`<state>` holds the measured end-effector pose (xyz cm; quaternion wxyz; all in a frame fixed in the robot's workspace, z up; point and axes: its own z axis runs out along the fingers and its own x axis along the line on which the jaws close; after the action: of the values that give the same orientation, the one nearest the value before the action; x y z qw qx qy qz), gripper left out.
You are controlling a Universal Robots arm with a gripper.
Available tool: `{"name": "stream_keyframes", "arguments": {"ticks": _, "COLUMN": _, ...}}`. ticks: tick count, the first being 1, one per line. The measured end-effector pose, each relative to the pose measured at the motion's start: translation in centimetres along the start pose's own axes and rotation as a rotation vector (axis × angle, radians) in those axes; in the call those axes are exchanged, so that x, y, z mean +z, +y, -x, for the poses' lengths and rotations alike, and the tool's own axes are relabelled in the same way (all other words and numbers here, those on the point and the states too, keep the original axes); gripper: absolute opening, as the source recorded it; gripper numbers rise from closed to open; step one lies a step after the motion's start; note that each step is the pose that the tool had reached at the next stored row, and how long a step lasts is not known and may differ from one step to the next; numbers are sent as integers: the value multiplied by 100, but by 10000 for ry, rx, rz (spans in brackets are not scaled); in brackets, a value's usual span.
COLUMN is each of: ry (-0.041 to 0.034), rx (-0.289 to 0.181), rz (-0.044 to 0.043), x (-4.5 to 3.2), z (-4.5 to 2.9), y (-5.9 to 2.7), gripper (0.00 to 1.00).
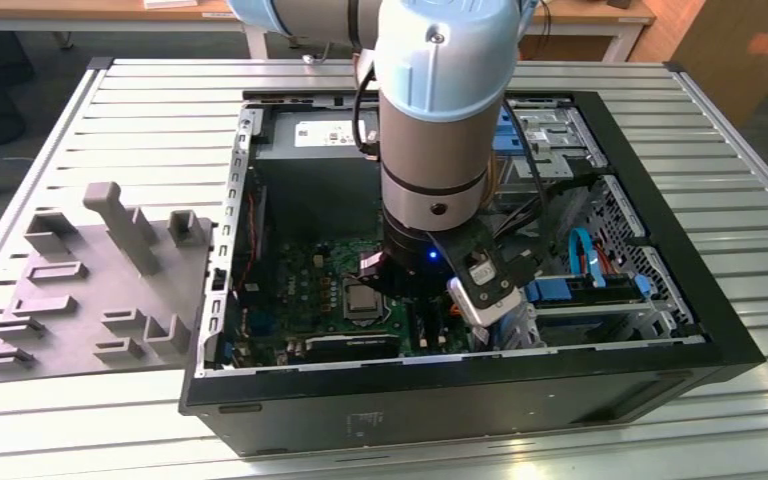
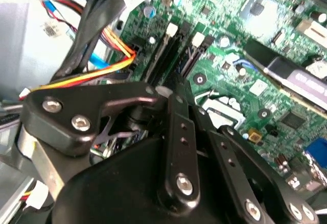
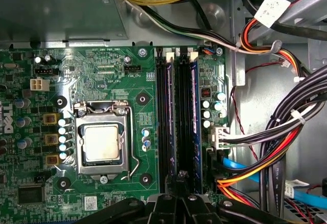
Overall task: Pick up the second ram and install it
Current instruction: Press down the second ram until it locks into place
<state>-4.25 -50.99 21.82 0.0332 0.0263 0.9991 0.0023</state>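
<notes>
A: In the exterior view we count one arm [image 1: 435,110] reaching into one open computer case [image 1: 651,250] on a slatted metal worktop [image 1: 131,120], with one grey holder tray [image 1: 91,290] at nine o'clock of the case.

B: In the second wrist view, the fingers [image 2: 179,88] are over the RAM slots [image 2: 166,55]; they grip nothing.

A: In the first wrist view we count one processor [image 3: 102,142] and two sticks seated in the slots [image 3: 179,116].
</notes>
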Motion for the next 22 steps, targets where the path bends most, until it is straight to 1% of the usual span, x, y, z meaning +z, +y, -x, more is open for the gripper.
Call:
{"name": "stream_keyframes", "arguments": {"ticks": 19, "ry": 1, "rx": -1, "rz": -2, "x": 17, "z": -1, "y": -1, "gripper": 11}}
{"name": "stream_keyframes", "arguments": {"ticks": 22, "ry": -7, "rx": 2, "rz": 32, "x": -17, "z": 2, "y": 4, "gripper": 11}}
